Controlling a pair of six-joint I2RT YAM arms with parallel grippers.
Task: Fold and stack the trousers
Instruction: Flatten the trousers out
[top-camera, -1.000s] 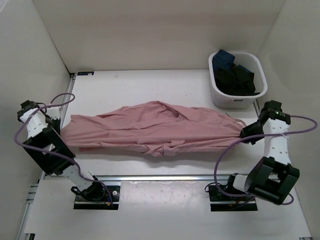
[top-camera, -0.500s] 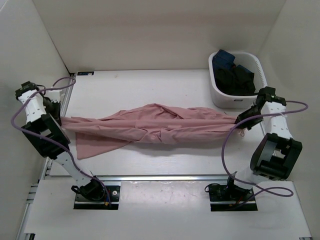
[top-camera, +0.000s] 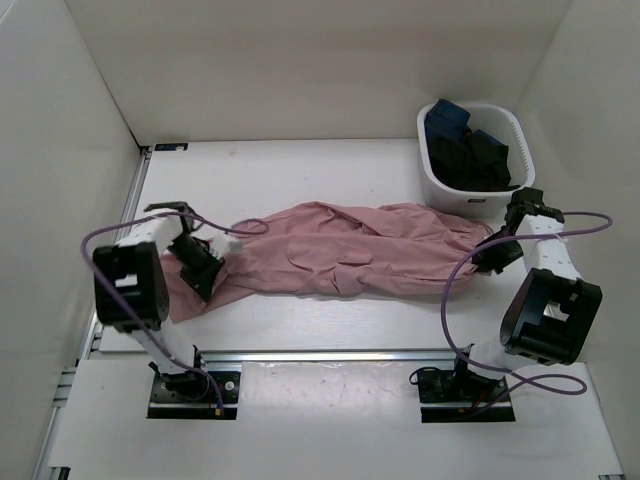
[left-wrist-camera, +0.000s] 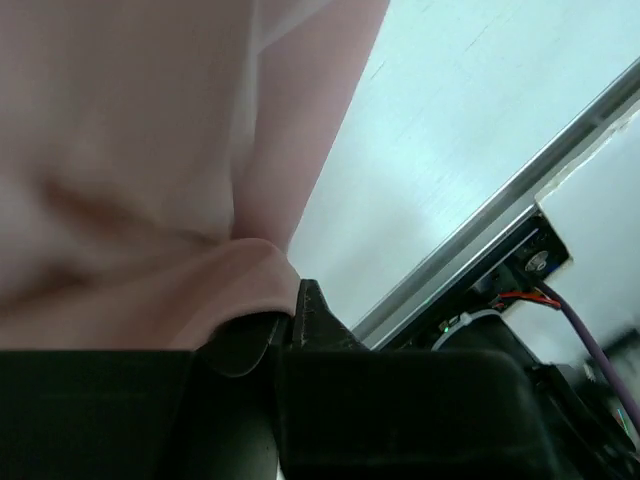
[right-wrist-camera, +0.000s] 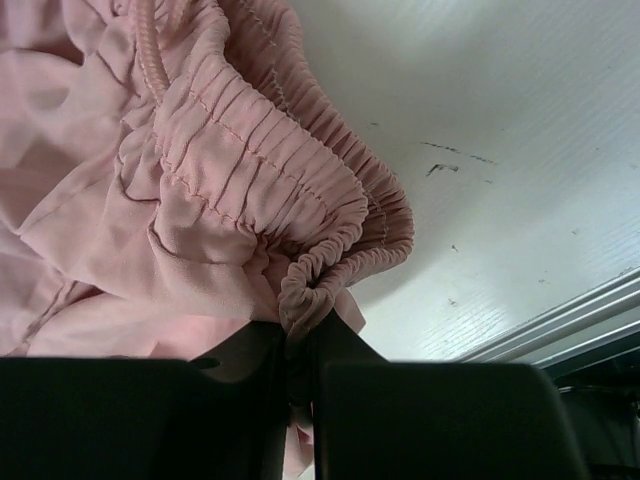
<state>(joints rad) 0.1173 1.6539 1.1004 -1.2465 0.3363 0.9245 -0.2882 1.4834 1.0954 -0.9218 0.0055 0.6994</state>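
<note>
Left end effector (left-wrist-camera: 293, 318), right end effector (right-wrist-camera: 300, 335) pinch trousers (top-camera: 340, 260); white table (top-camera: 300, 180), white walls (top-camera: 300, 70).

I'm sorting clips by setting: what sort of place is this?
Probably a lab test cell, not a home: plain white walls box in the table, a metal rail runs along its near edge.

A white plastic basket (top-camera: 470, 204) sits at the desk's (top-camera: 300, 180) far right corner, filled with dark navy and black clothes (top-camera: 470, 155), a blue piece (top-camera: 447, 112) at the back. A metal rail (top-camera: 330, 353) runs along the desk's near edge. Plain white walls (top-camera: 300, 60) enclose the desk's other three sides.
</note>
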